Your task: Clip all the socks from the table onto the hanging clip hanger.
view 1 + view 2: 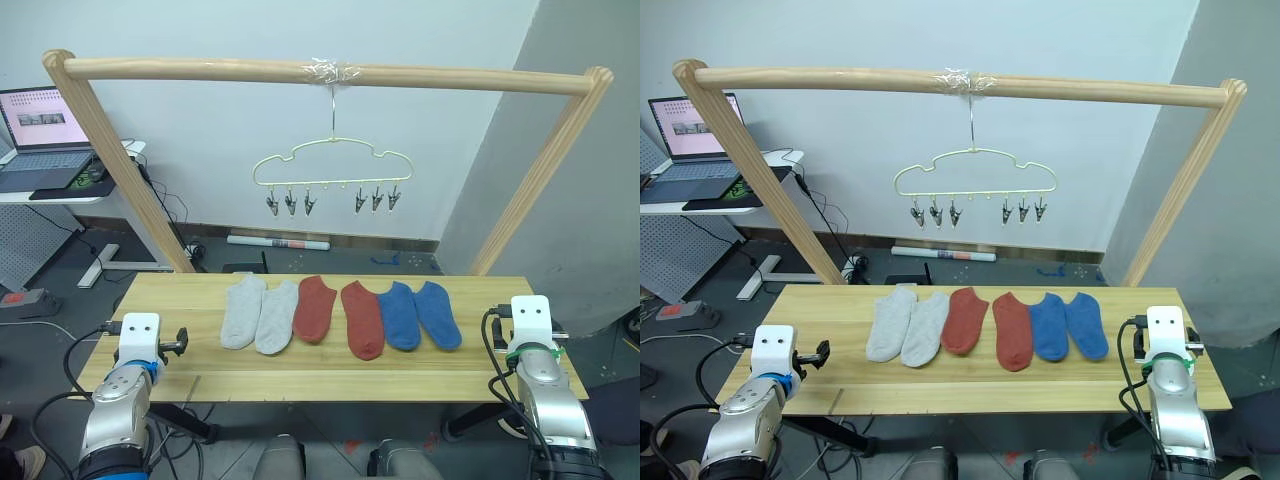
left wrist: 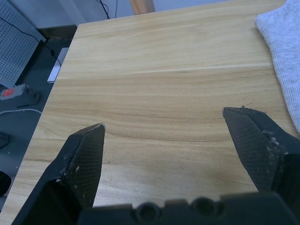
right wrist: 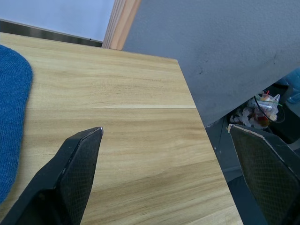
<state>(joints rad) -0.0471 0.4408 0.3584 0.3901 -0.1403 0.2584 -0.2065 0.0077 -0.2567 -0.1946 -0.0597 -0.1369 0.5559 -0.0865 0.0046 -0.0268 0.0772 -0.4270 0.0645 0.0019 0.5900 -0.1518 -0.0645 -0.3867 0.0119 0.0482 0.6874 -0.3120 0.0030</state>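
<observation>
Six socks are laid in a row on the table (image 1: 330, 380), with the clip hanger (image 1: 332, 170) hung empty above them.

The table is spanned by a wooden pole frame (image 1: 320, 72), from whose top bar the hanger is suspended by its hook, its grey clips (image 1: 290, 203) holding nothing. From the robot's left, the two grey socks (image 1: 258, 312), the two rust red socks (image 1: 342, 314) and the two blue socks (image 1: 420, 314) are ranged side by side, neighbours close together. The left gripper (image 2: 164, 136) is held wide open and empty over bare wood near the outer grey sock. The right gripper (image 3: 168, 136) is likewise spread wide and empty, at the table's right end beside the outer blue sock.
</observation>
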